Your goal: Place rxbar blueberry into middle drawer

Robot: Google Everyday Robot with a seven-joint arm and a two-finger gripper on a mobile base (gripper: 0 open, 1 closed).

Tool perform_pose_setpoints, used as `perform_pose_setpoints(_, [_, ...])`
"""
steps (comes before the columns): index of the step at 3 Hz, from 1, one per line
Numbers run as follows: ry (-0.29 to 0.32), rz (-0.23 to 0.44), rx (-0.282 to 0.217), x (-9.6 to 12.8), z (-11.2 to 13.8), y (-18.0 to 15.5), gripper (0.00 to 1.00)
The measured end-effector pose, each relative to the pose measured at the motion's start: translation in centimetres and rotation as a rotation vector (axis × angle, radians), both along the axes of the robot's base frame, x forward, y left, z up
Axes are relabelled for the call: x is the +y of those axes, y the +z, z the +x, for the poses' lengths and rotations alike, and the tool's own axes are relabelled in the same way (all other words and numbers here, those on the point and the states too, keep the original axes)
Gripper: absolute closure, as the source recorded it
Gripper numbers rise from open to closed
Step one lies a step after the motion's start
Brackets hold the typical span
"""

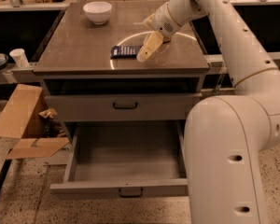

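Note:
The rxbar blueberry (124,51), a flat dark navy wrapper, lies on the brown cabinet top (79,45) near its front middle. My gripper (143,55) hangs tilted down and to the left, right beside the bar's right end and just above the top. The bar lies free on the surface. The middle drawer (121,188), grey with a small dark handle, is pulled out at the bottom and shows an empty grey floor.
A white bowl (97,11) stands at the back left of the top. The upper drawer front (84,107) is closed. An open cardboard box (18,120) and a paper cup (19,57) are at the left. My arm's bulky body (224,162) fills the right foreground.

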State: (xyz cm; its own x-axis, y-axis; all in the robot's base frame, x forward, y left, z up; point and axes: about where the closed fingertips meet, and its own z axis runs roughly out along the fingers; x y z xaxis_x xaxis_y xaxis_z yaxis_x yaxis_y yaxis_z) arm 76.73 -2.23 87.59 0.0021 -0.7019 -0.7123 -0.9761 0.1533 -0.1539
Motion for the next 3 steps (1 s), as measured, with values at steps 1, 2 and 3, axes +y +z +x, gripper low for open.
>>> perform_pose_setpoints(1, [-0.054,0.031,0.038,0.9,1.5,-1.3,0.0])
perform_pose_setpoints(2, [-0.105,0.05,0.063,1.7,2.8,-2.4,0.0])
perform_pose_setpoints(3, [-0.129,0.056,0.078,2.7,3.5,-3.4,0.0])
